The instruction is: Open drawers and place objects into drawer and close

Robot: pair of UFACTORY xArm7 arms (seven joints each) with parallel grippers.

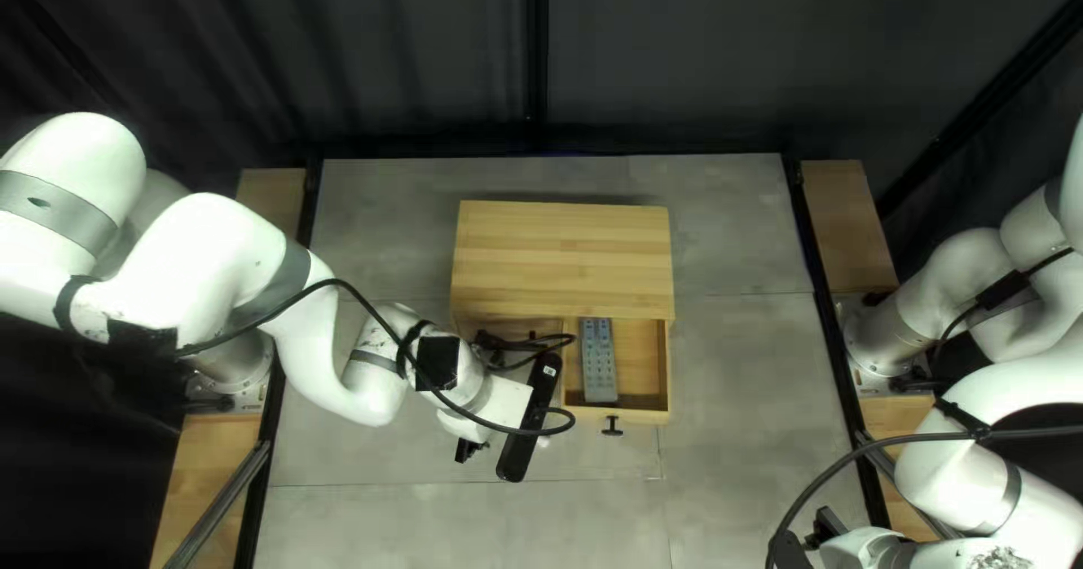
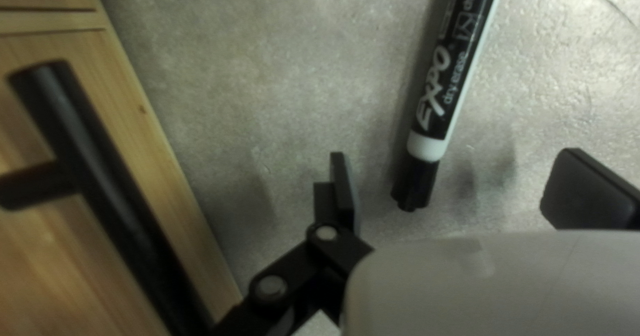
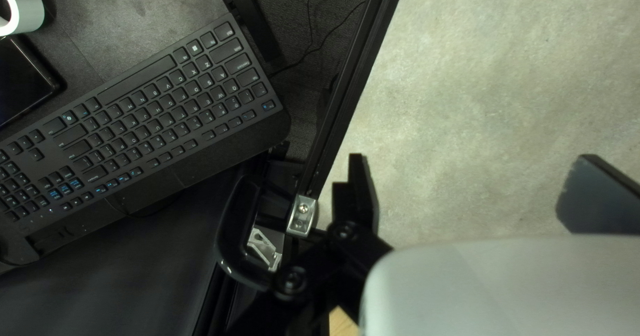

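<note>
One marker (image 2: 453, 63) lay on the table (image 1: 733, 445), its capped end framed by the left gripper (image 1: 470, 450) (spread wide, nothing held); one grey remote (image 1: 599, 360) occupied the open drawer (image 1: 644, 372); one right gripper (image 1: 829, 524) stood wide and empty.

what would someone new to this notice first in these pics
Probably the wooden drawer unit near the middle of the top left view, its open drawer holding a grey remote. Next, the black marker on the table, one end between the open fingers of my left gripper.

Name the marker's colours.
Black barrel and cap, white band between; best in left wrist view: marker.
</note>
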